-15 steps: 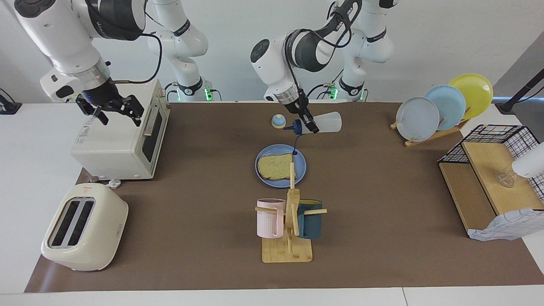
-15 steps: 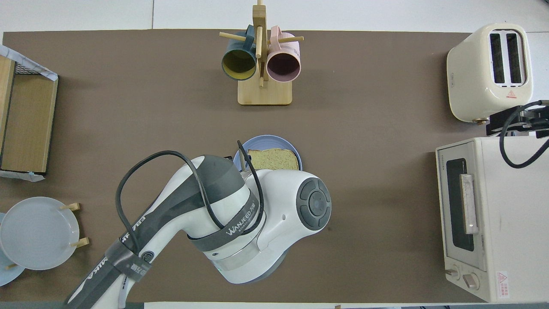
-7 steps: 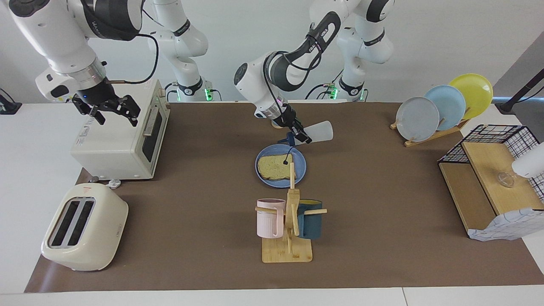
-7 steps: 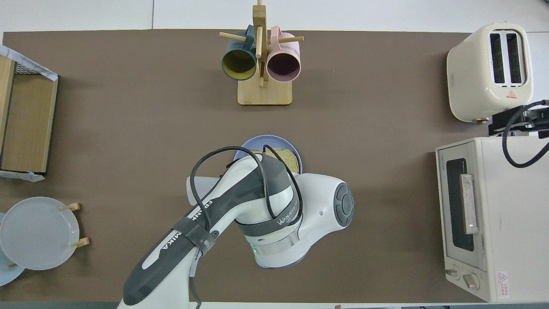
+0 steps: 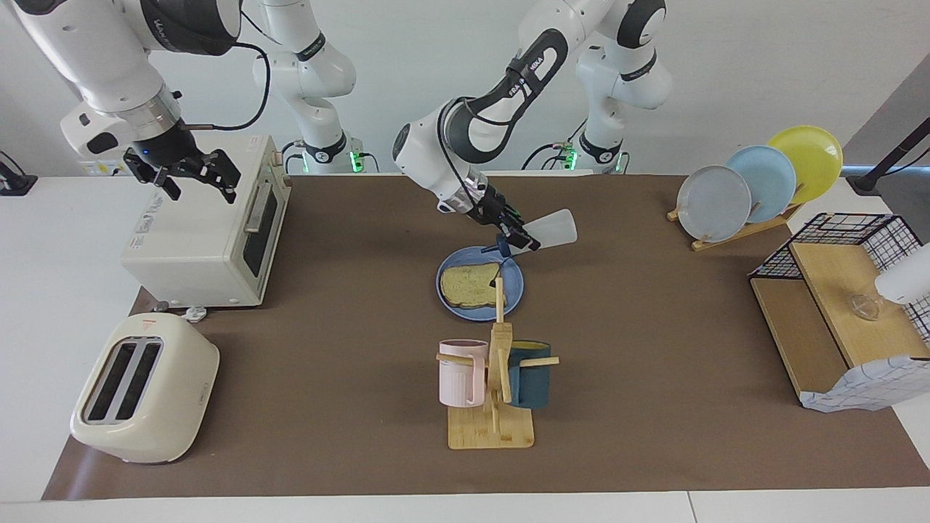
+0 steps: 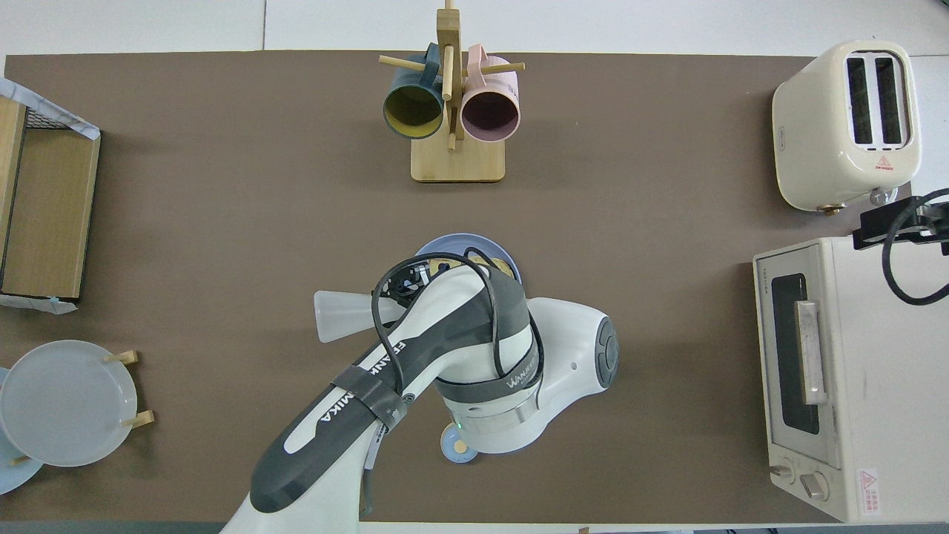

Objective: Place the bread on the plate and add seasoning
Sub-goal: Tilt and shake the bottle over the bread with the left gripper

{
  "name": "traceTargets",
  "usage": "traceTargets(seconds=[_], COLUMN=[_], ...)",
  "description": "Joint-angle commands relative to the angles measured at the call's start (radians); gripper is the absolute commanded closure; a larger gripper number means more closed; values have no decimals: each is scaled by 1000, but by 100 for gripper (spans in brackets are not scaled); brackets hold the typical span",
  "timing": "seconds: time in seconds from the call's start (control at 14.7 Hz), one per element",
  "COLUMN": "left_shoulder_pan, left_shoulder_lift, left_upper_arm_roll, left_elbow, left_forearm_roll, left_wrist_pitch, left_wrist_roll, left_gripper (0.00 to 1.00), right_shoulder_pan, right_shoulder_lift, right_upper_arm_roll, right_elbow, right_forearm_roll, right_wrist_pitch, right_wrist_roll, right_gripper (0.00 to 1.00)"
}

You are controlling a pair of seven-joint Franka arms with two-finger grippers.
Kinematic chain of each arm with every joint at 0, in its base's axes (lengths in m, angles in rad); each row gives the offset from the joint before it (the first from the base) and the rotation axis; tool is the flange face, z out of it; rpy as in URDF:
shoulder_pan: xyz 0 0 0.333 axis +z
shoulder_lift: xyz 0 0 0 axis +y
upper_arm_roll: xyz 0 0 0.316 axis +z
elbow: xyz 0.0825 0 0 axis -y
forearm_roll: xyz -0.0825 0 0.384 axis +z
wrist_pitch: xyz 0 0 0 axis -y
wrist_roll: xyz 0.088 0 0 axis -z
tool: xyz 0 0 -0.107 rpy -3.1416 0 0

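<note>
On the desk (image 5: 654,305), the plate (image 5: 514,287) carries the bread (image 5: 468,283), near the mug rack (image 5: 494,385). Over the plate's edge, the left end effector (image 5: 522,240) is clamped on the tilted seasoning (image 5: 552,228). The right end effector (image 5: 190,178) hovers, fingers apart, over the oven (image 5: 203,232).

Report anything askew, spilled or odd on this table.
Nothing spilled or damaged. The one tilted thing is the seasoning, held on its side by the left gripper with its cap over the plate and bread. The right gripper waits open over the oven.
</note>
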Motion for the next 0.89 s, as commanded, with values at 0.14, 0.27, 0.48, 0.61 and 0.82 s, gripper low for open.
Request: traceTargets(seconds=[0.14,0.27,0.48,0.61,0.82], left_shoulder_pan=[-7,1,36,42,16], left_shoulder_lift=[9,9,9,9,-4], left_upper_arm_roll=[17,19,34,37,37], left_elbow=[-16,-16,-15,-30,-68], left_forearm_roll=[35,55,101,131,134], left_wrist_pitch=[20,24,39,41,15], left_wrist_roll=[-14,-14,-14,-14,-12], left_gripper=[100,100,100,100,100], right_shoulder_pan=[-10,-10,-10,-10,-10], right_shoulder_lift=[-14,-14,-14,-14,-14], right_upper_arm_roll=[6,6,6,6,6], right_elbow=[-14,-14,-14,-14,-14], right_forearm_roll=[-8,-8,-8,-8,-8], right_wrist_pitch=[-8,-8,-8,-8,-8], right_wrist_roll=[-19,-19,-19,-19,-19], right_gripper=[0,0,0,0,0])
